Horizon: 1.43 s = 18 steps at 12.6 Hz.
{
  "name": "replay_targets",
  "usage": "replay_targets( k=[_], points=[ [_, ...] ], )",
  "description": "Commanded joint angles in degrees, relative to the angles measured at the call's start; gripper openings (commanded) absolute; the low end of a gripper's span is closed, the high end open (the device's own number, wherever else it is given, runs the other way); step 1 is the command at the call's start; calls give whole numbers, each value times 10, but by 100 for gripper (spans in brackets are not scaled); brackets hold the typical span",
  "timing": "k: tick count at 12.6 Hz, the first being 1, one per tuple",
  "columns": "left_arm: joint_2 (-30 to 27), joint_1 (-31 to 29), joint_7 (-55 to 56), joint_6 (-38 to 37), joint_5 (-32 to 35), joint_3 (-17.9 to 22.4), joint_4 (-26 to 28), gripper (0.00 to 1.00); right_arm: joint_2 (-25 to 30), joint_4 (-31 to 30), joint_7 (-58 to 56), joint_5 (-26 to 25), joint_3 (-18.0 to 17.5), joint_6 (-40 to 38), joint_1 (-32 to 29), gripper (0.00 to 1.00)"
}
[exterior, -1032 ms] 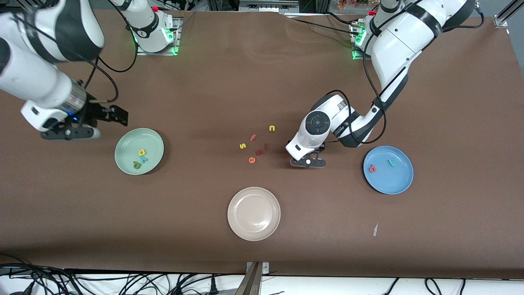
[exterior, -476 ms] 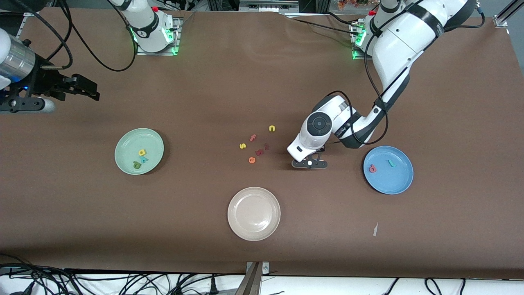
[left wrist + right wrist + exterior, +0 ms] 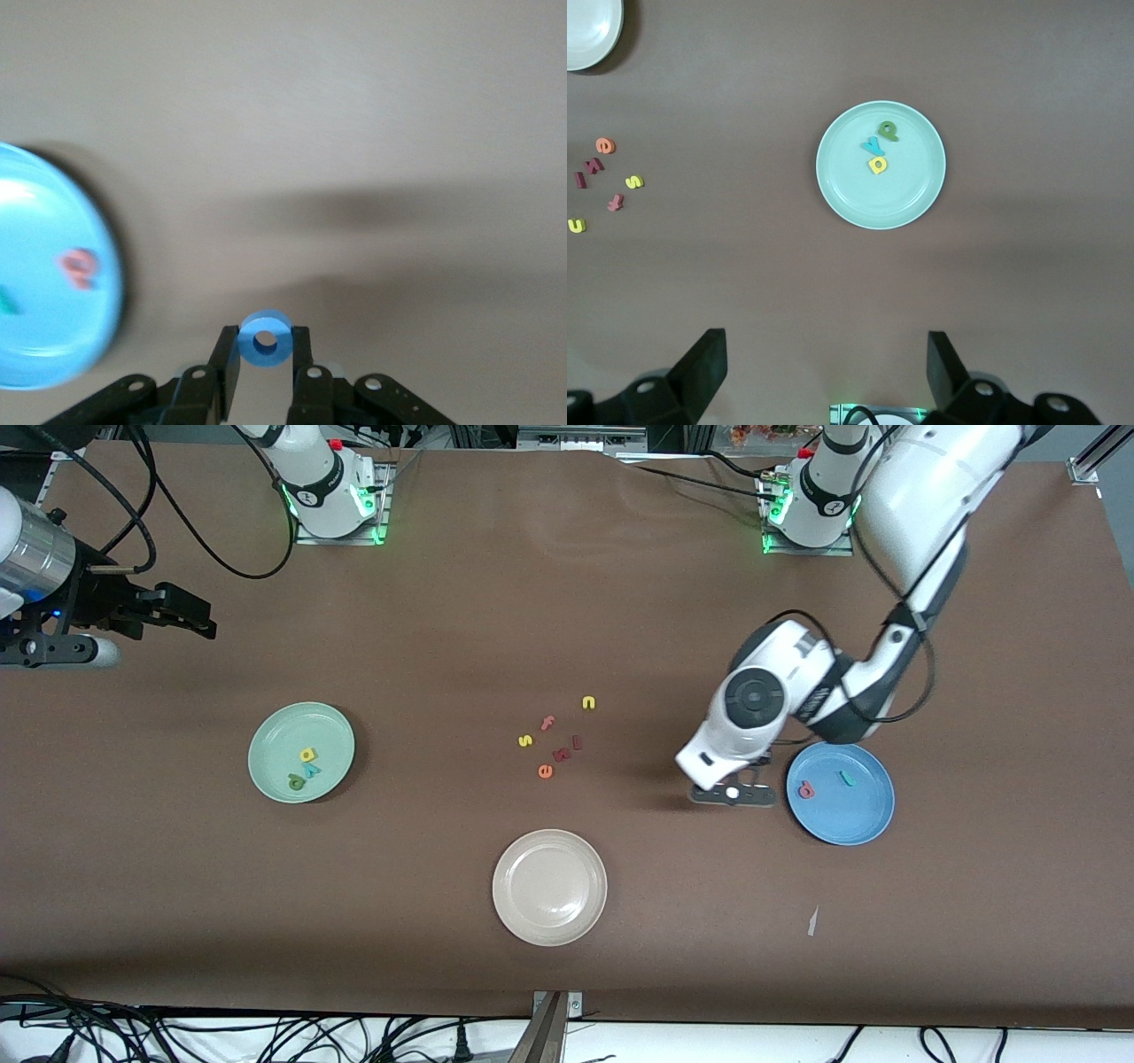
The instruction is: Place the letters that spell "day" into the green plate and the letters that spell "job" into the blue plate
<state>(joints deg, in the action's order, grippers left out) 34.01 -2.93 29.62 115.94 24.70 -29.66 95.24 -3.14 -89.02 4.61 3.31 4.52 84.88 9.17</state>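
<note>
One blue ring o [image 3: 266, 337] is sitting pinched between the fingers [image 3: 226, 359] of the left gripper [image 3: 264, 367], which is hanging over bare table just beside the blue plate [image 3: 855, 819], on the side toward the loose letters. Two of its partners are already lying in that plate: the pink-red b [image 3: 806, 789] and the teal j [image 3: 848, 779], apart from each other. Three letters are resting close together in the green plate [image 3: 275, 744] toward the right arm's end: the yellow a [image 3: 307, 755], the teal y [image 3: 312, 770] and the dark green d [image 3: 296, 782].

Between the two plates a small scatter of leftover letters is lying on the brown table [image 3: 567, 602]: a yellow n [image 3: 588, 702], a pink f [image 3: 547, 723], a yellow s [image 3: 525, 740], an orange e [image 3: 545, 771] and two dark red pieces I cannot read. Nearer the front camera a beige-white plate [image 3: 549, 887] is sitting bare. Nothing is standing between the carried o and the blue plate.

Off by the table's edge, the right gripper [image 3: 826, 372] is waiting with its fingers spread wide, holding nothing.

Compared with half a second ago, the left gripper has been travelling from beside the letter scatter toward the blue plate, while the right arm has risen.
</note>
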Motion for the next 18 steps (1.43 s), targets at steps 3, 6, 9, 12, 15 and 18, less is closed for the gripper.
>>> replay_targets(
  k=[3, 6, 9, 12, 15, 18],
  points=[
    [-33, -124, -233, -34, 7, -5, 17, 0, -1, 10, 8, 6, -1, -12, -2, 100],
    [-9, -160, -269, -26, 15, -3, 27, 0, -1, 10, 8, 6, -1, -12, -2, 100],
    [36, -193, -269, 19, 16, -2, 35, 0, -1, 10, 8, 4, 0, -11, -2, 100],
    [54, -191, -265, 60, 17, -1, 39, 0, -1, 10, 8, 3, 1, -11, -2, 100],
    [59, -194, -266, 63, 17, 0, 38, 61, -1, 10, 8, 3, 1, -11, -2, 100],
    [45, -195, -267, 54, 16, -3, 34, 100, -1, 10, 8, 3, 1, -11, -2, 100]
  ],
)
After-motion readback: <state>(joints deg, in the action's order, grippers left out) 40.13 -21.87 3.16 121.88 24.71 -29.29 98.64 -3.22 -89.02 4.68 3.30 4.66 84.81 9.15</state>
